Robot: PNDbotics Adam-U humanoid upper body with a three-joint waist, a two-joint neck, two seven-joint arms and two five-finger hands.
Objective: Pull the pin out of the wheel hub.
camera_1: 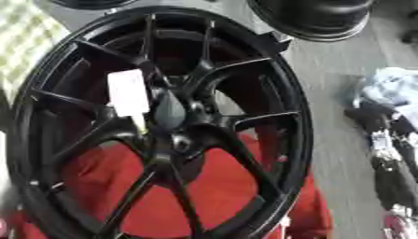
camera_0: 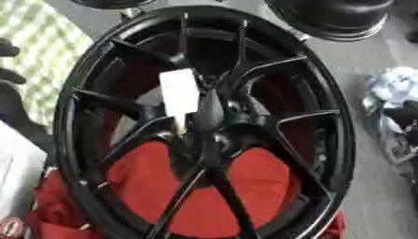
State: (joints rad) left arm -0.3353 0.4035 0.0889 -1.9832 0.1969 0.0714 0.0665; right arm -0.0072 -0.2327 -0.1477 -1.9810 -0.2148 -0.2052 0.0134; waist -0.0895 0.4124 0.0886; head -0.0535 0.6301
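Wheel hub (camera_0: pixel 214 122) of the black multi-spoke alloy rim (camera_1: pixel 49 84) fills the view, over red cloth (camera_0: pixel 253 182). A white tag (camera_0: pixel 179 93) hangs beside it. Left hand (camera_0: pixel 12 100) shows dimly at the left edge; its fingers' state cannot be told. Another black wheel (camera_0: pixel 335 16) lies beyond.

Wheel (camera_0: pixel 204 121): black metal by the look of it, glossy, smooth spokes and rim catching light.
Tag (camera_0: pixel 179 92): white, flat, matt, like paper or card.
Cloth under the wheel (camera_0: pixel 261 182): red fabric, soft, matt, creased.
Floor (camera_0: pixel 359 60): grey, dull, smooth.
My left hand (camera_0: pixel 10 100): black, slight sheen.
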